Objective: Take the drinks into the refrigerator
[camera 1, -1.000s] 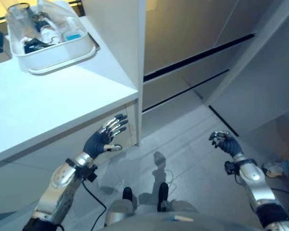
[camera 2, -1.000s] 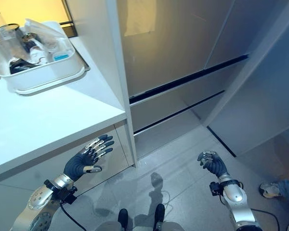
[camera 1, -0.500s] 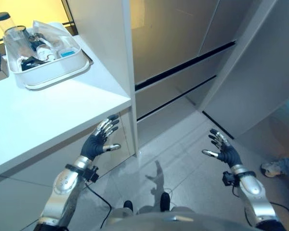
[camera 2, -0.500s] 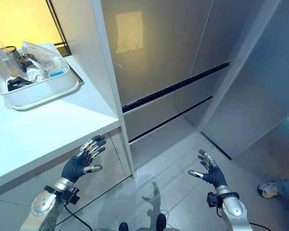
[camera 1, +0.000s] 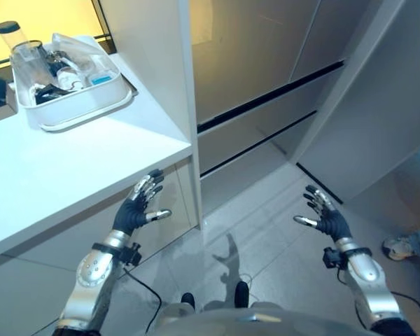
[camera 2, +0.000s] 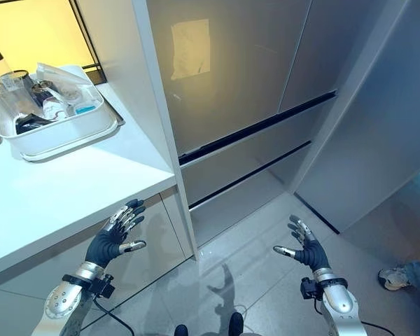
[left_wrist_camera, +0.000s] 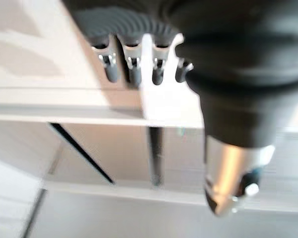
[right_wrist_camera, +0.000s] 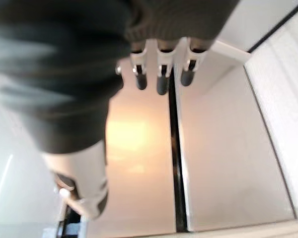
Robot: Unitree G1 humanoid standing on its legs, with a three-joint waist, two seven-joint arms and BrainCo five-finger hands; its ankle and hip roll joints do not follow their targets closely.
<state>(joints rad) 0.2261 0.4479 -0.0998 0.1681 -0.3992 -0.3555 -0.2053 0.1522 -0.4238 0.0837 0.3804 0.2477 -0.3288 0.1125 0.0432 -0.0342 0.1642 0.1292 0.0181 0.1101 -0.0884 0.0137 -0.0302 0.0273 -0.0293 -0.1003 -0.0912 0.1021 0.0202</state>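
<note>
Left hand point(camera 2: 114, 236) lowered slightly below the counter point(camera 2: 70, 185), fingers spread, right hand point(camera 2: 304, 250) opened and raised slightly, released, before the refrigerator point(camera 2: 245, 84), drinks tray point(camera 2: 63, 129) on counter

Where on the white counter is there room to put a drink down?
The counter is bare from the white tray forward to its front edge. The back corner is crowded: the tray is packed with containers.

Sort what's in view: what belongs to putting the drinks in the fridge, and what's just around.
Job: bottles in the white tub on the counter; fridge; left hand; right hand, both open, empty.
Around: paper note on the fridge; person's shoe.
</note>
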